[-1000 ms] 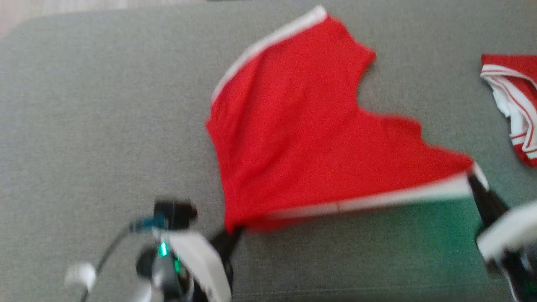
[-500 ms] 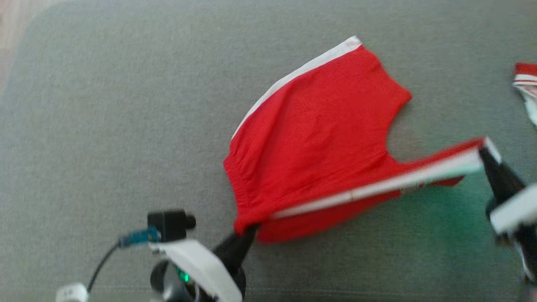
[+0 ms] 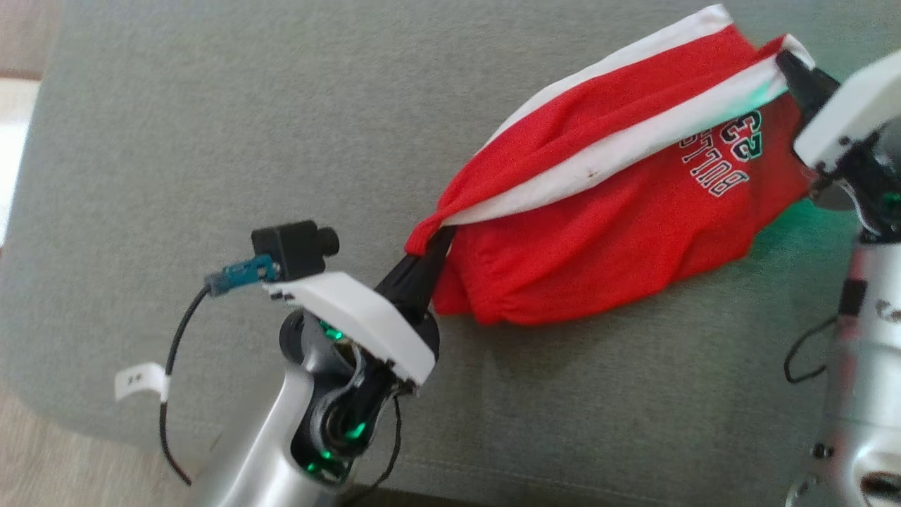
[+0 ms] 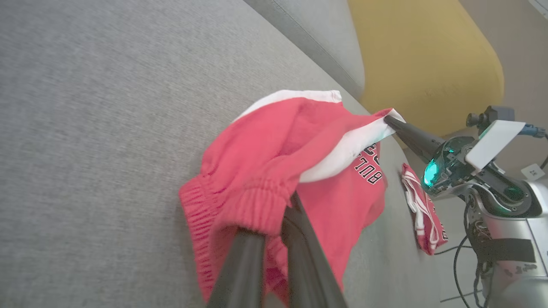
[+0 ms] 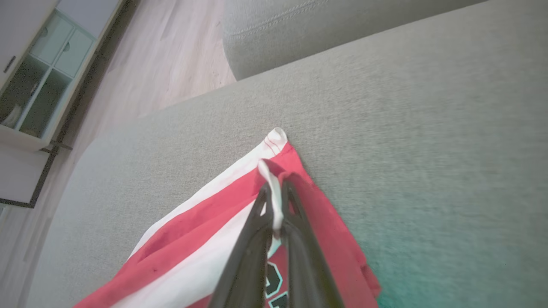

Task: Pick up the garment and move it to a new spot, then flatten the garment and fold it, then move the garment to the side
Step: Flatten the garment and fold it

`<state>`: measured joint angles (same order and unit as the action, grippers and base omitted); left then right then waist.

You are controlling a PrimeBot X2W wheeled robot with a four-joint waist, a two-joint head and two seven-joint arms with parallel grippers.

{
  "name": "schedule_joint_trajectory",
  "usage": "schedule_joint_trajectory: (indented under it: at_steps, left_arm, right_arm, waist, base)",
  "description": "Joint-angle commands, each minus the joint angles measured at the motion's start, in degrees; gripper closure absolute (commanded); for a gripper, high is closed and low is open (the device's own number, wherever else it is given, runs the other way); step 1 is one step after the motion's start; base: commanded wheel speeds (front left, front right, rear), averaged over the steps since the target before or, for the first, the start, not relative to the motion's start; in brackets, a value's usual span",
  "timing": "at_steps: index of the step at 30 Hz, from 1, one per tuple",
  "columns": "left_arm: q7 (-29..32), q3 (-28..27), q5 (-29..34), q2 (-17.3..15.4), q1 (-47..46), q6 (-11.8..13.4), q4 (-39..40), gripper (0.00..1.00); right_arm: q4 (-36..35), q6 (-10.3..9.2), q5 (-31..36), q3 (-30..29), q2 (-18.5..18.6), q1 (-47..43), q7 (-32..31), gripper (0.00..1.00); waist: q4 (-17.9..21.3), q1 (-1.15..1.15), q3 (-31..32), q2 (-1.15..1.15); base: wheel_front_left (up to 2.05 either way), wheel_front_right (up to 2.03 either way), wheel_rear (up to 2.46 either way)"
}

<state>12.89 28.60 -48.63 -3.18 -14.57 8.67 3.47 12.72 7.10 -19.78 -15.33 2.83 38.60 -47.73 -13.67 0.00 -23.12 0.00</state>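
The garment is a pair of red shorts with white side stripes and a printed team logo, lying half folded over itself on the grey sofa seat. My left gripper is shut on its elastic waistband corner, which bunches over the fingers in the left wrist view. My right gripper is shut on the white-striped hem corner at the far right. In the right wrist view the white hem is pinched between the fingertips, and the garment trails down to the left. The cloth hangs lifted between both grippers.
A second red-and-white garment lies on the seat beyond my right arm. A yellow cushion and the grey backrest stand behind. The sofa's front edge is near my arms. Wooden floor and a cabinet lie past the sofa's end.
The camera has shifted. Both grippers have carried the near edge of the garment up and over its far part, so the printed side now faces up. Both stay shut.
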Motion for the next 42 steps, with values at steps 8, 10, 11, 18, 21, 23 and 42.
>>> schedule_joint_trajectory:
  at_steps: [8,10,11,18,21,23,42]
  left_arm:
    - [-5.0,0.9,-3.1,0.3,-8.5,1.1,-5.3,1.0]
    - [-6.3,1.7,-3.6,0.3,-10.0,1.5,-6.6,1.0]
    - [-6.9,2.1,-4.1,0.3,-10.5,1.6,-7.0,1.0]
    - [-9.8,4.6,-5.6,0.3,-12.9,2.0,-10.0,1.0]
    - [-10.7,5.3,-5.7,0.3,-13.5,2.5,-11.4,1.0]
    - [-11.0,5.6,-5.8,0.3,-13.6,2.5,-11.7,1.0]
    - [-19.8,9.0,4.2,-4.3,-8.1,10.5,-8.5,0.0]
  right_arm:
    - [3.6,0.39,4.5,3.5,0.3,7.1,2.4,1.0]
    - [4.6,0.39,4.7,4.3,0.7,8.3,3.6,1.0]
    - [5.0,0.39,4.8,4.7,0.9,8.8,4.2,1.0]
    - [8.4,0.39,5.2,6.5,2.5,11.5,8.1,1.0]
    - [10.4,0.39,5.8,7.1,3.1,11.6,9.1,1.0]
    - [10.9,0.39,5.9,7.4,3.3,11.7,9.4,1.0]
    - [6.6,0.39,-1.6,16.9,14.3,5.9,6.3,0.0]
  waist:
    - [-3.5,0.0,-2.9,0.0]
    - [-3.5,0.0,-3.2,0.0]
    - [-3.5,0.0,-3.4,0.0]
    - [-3.5,0.0,-4.1,0.0]
    - [-3.6,0.0,-4.2,0.0]
    - [-3.6,0.0,-4.3,0.0]
    - [-1.0,0.0,-1.9,0.0]
  base:
    - [0.0,0.0,0.0]
    - [0.0,0.0,0.0]
    - [0.0,0.0,0.0]
    - [0.0,0.0,0.0]
    - [0.0,0.0,0.0]
    - [0.0,0.0,0.0]
    - [0.0,0.0,0.0]
